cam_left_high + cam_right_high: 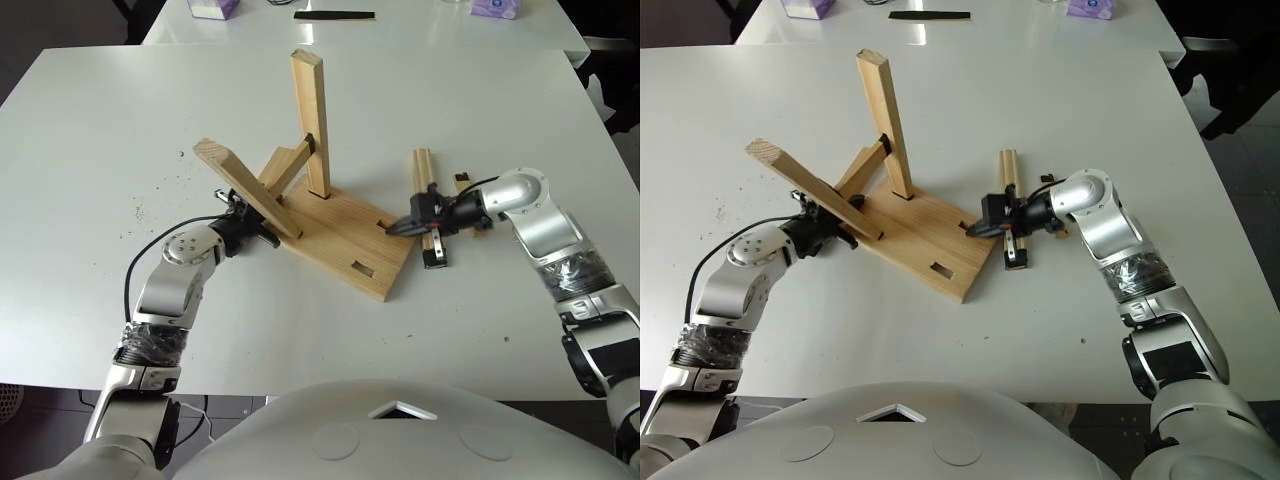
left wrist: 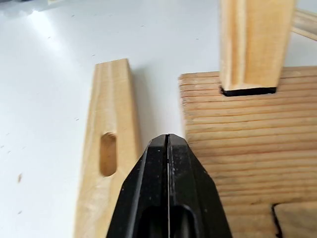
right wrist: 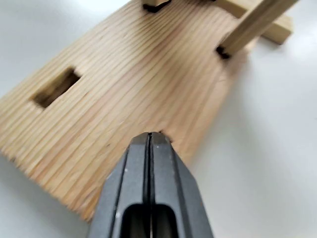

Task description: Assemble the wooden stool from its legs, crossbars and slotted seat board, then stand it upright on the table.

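The slotted seat board [image 1: 335,238] lies flat on the white table. One leg [image 1: 312,120] stands upright in it, a second leg [image 1: 245,185] leans out to the left, and a short crossbar [image 1: 288,165] joins the two. An empty slot [image 1: 363,268] shows near the board's front corner. My left gripper [image 1: 268,238] is shut, its tip at the board's left edge beside the leaning leg's foot [image 2: 106,163]. My right gripper [image 1: 392,228] is shut with nothing in it, its tip [image 3: 150,136] over the board's top by the right-hand slot. A loose leg [image 1: 427,190] lies just behind the right gripper.
A short light-wood piece [image 1: 461,178] with a black end lies by the loose leg. A second table behind holds purple boxes [image 1: 213,8] and a black strip [image 1: 334,15]. Dark specks [image 1: 150,195] dot the table's left. Wide bare tabletop lies at the front and left.
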Controlling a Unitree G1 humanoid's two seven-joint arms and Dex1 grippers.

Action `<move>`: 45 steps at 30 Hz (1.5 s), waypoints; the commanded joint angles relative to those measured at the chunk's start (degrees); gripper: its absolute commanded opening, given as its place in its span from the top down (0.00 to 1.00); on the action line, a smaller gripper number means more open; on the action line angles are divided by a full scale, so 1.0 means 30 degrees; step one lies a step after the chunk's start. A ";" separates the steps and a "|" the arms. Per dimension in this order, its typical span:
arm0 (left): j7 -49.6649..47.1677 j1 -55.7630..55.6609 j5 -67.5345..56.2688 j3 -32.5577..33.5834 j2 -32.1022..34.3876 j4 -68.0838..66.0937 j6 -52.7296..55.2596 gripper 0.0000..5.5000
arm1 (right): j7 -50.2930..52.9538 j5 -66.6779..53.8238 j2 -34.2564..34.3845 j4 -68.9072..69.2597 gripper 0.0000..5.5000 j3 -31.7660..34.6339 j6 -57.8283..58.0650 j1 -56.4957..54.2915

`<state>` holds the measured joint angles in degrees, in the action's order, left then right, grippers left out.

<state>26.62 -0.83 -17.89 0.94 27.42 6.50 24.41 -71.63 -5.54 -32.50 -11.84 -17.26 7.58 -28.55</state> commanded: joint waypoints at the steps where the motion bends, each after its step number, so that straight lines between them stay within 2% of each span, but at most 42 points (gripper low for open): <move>1: -0.0479 0.1957 -0.1551 0.2785 0.0635 0.3352 0.2275 1.00 | 0.1998 0.0413 0.1259 -0.1845 1.00 0.0626 -0.0191 -0.2095; 6: 0.2360 0.5889 -0.4307 0.3803 0.2161 0.8322 0.4206 1.00 | 0.4064 0.2611 0.2419 -0.6446 1.00 -0.0492 -0.2504 -0.2617; 11: 0.3716 0.8309 -0.4417 0.1886 0.3387 1.0857 0.4847 1.00 | 0.2646 0.3345 0.1744 -0.7355 1.00 -0.1182 -0.3476 -0.2311; 16: 0.1623 0.6330 -0.1178 -0.2016 0.2028 0.8290 0.4456 1.00 | -0.0052 0.2982 0.1075 -0.6717 1.00 -0.1592 -0.3712 -0.2193; 20: 0.0254 0.4198 -0.0013 -0.3302 -0.0059 0.5828 0.3952 1.00 | -0.0989 0.2959 0.1117 -0.6182 1.00 -0.1899 -0.3694 -0.1954; 24: -0.0104 0.3150 0.0465 -0.3569 -0.0864 0.4896 0.3541 1.00 | -0.1664 0.2577 0.0825 -0.4488 1.00 -0.2100 -0.3068 -0.0714; 33: -0.0545 0.0699 0.1045 -0.3287 -0.2570 0.1852 0.2581 1.00 | -0.0786 0.1384 0.0384 0.0502 1.00 -0.1379 -0.0106 0.2182; 39: -0.0582 0.0450 0.1354 -0.3465 -0.3353 0.1036 0.2094 1.00 | 0.0505 0.1900 0.0701 0.0018 1.00 -0.1081 0.0107 0.2099; 45: -0.0551 0.0960 0.1226 -0.2966 -0.3071 0.1950 0.2391 1.00 | 0.0549 0.1465 0.0429 0.0254 1.00 -0.0700 0.0465 0.2149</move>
<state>23.80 1.52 -13.45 -7.24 18.50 10.79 30.76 -70.29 -0.12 -31.42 -11.91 -19.82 8.49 -21.76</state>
